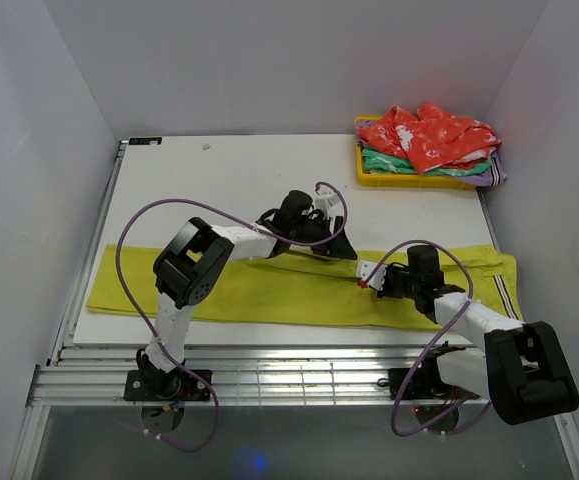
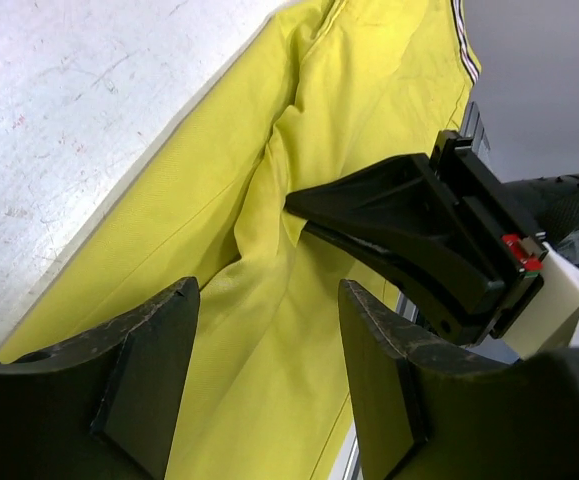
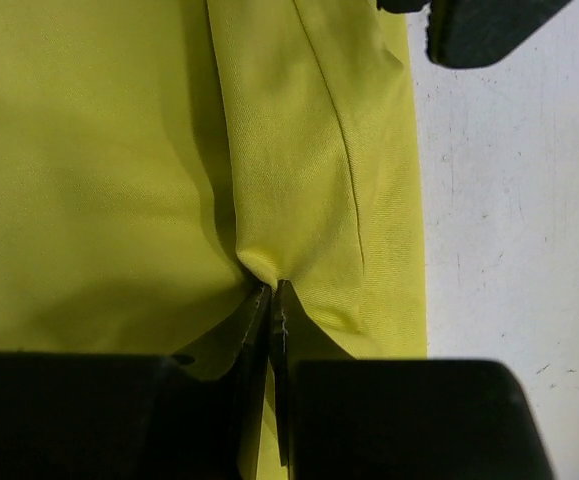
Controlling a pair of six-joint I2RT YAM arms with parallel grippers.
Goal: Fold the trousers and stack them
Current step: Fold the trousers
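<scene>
While the right tool pinches the trousers, the left tool gapes empty.

At two o'clock on the white counter, a yellow tray holds a red patterned garment atop a green garment.

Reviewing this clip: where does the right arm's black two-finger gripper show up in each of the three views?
Top external: the right gripper is right of centre, on the mustard yellow-green cloth trousers.
Left wrist: centre right, its tips closed on a ridge of cloth.
Right wrist: bottom centre, shut on the cloth.
Shared landmark: the pinched ridge in the trousers at its tips.
</scene>
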